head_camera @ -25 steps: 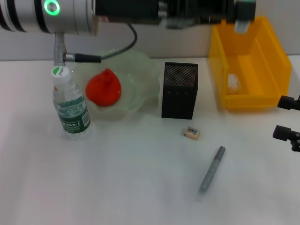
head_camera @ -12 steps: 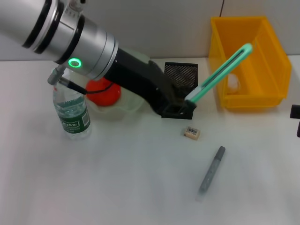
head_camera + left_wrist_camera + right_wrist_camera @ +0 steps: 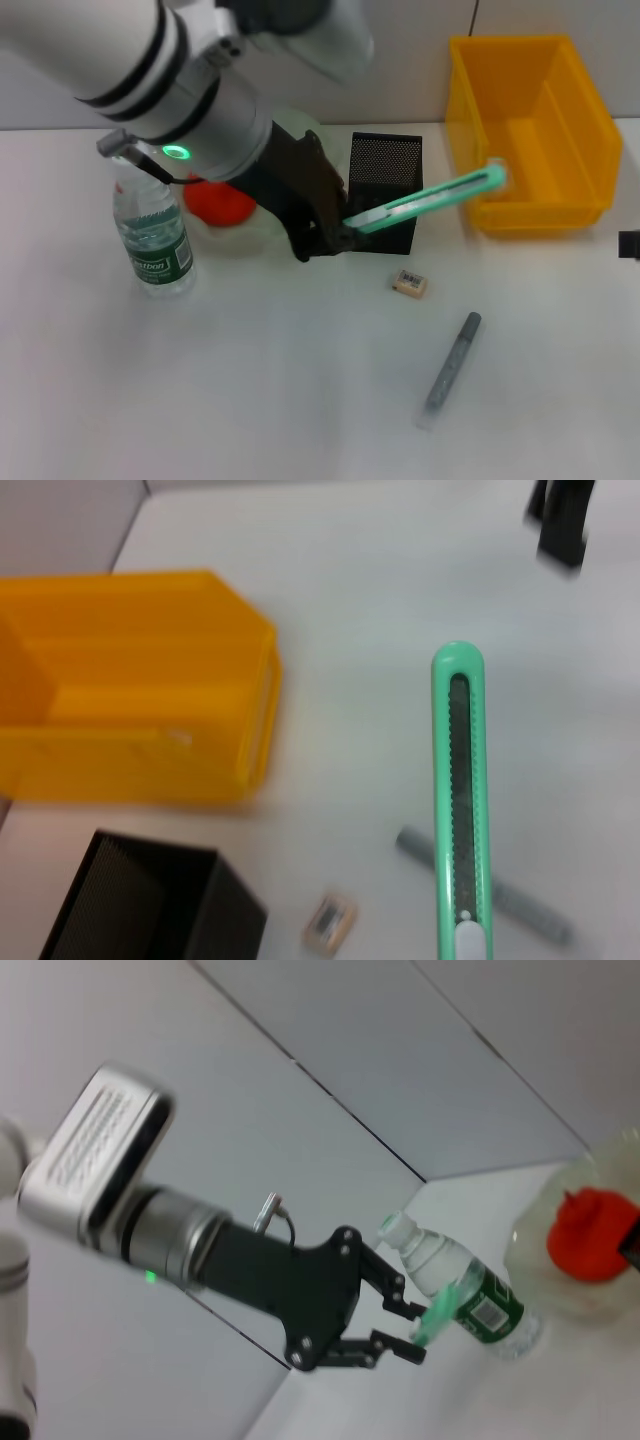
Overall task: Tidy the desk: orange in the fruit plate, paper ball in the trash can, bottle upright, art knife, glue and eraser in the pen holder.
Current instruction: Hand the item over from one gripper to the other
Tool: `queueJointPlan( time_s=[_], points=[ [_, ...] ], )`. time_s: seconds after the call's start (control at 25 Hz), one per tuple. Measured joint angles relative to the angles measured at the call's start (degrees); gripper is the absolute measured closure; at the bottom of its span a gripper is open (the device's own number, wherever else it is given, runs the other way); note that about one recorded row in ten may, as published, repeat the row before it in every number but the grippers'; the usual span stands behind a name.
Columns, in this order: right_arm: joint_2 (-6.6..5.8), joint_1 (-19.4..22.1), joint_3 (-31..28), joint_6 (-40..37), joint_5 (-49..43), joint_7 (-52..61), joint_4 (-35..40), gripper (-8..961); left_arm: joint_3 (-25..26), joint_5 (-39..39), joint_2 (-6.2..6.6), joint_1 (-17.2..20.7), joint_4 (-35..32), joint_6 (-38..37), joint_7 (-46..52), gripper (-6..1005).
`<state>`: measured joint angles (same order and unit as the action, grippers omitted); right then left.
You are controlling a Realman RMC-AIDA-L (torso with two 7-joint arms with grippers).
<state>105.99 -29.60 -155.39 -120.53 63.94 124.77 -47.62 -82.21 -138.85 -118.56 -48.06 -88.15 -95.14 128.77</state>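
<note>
Art knife: green, long axis near horizontal, slightly tilted up, tip pointing toward trash can, held in air across front of pen holder. Butt end clamped in left gripper, fingers closed on it. Eraser on table below knife; grey glue stick lying farther forward. Orange in fruit plate. Bottle upright. Right gripper barely visible at table's edge; grip state unclear.
</note>
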Motion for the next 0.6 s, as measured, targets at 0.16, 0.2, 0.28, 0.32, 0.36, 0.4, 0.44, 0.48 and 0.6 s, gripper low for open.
queueJointPlan(
  time_s=[0.16,0.2,0.28,0.32,0.36,0.4,0.44,0.48,0.6],
  points=[
    [-1.36,-1.4,-0.3,-0.1,0.5,10.1,0.2,201,-5.9,-6.3,-0.3,-0.6,-2.7,0.2,0.0,803],
    [-1.44,-1.7,-0.3,0.0,0.6,11.4,0.2,202,-6.7,-7.1,-0.36,-0.6,-3.0,0.5,0.0,803],
    [-1.45,-2.4,-0.2,0.5,0.6,13.4,0.5,203,-7.6,-7.7,-0.42,-0.7,-3.2,0.7,-0.1,803],
    [-1.46,-3.2,-0.1,0.8,0.5,14.6,1.4,204,-8.2,-7.9,-0.43,-0.8,-3.5,0.9,-0.1,803],
    [-1.46,-3.2,-0.1,0.8,0.5,14.6,1.4,204,-8.2,-7.9,-0.43,-0.8,-3.5,0.9,-0.1,803],
    [-1.47,-3.8,0.0,1.1,0.4,15.0,2.3,205,-9.3,-8.3,-0.44,-0.8,-3.9,1.4,-0.2,803],
    [-1.47,-3.8,0.0,1.1,0.4,15.0,2.3,205,-9.3,-8.3,-0.44,-0.8,-3.9,1.4,-0.2,803],
    [-1.47,-4.8,0.2,1.7,0.1,15.7,4.1,206,-10.6,-8.5,-0.45,-0.5,-4.4,2.0,-0.4,803],
    [-1.49,-5.5,0.8,2.4,-0.1,16.1,5.5,208,-11.6,-8.9,-0.45,0.0,-4.9,2.7,-0.6,803]
  ],
)
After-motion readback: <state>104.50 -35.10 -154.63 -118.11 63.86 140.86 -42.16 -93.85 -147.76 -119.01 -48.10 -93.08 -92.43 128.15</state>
